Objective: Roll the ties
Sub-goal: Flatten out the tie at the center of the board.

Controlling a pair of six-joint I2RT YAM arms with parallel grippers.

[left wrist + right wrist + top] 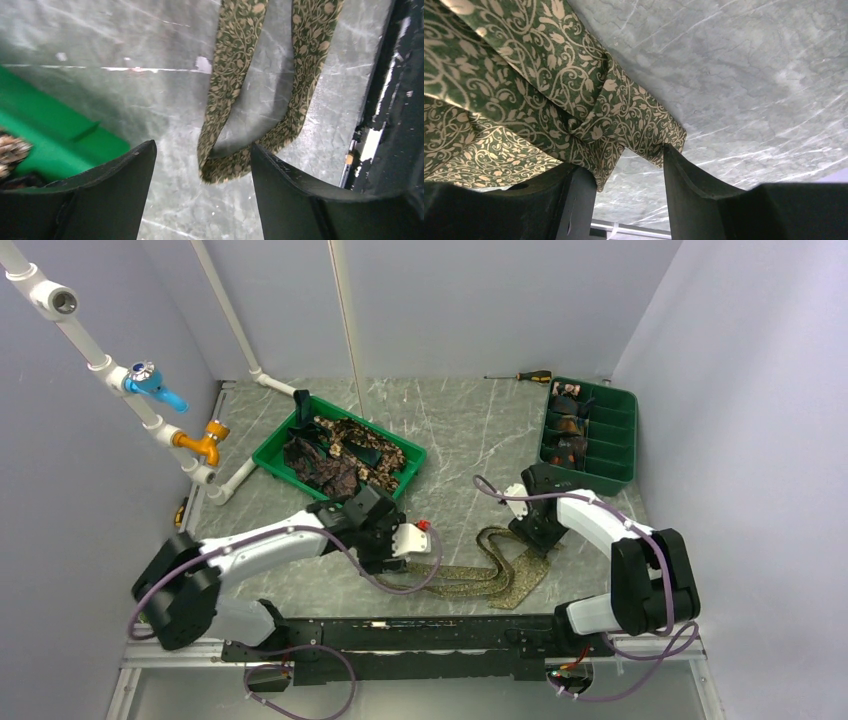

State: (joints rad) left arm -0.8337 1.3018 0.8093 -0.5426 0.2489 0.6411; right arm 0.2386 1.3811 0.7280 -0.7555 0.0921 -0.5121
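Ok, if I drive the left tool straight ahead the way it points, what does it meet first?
The folded end of the tie: it lies just ahead of the open left tool, in line with its gap. Under it is the table, though depth is hard to judge.

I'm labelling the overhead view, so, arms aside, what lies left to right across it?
Blue tap → orange tap → green tray of loose ties → olive patterned tie → divided green tray.
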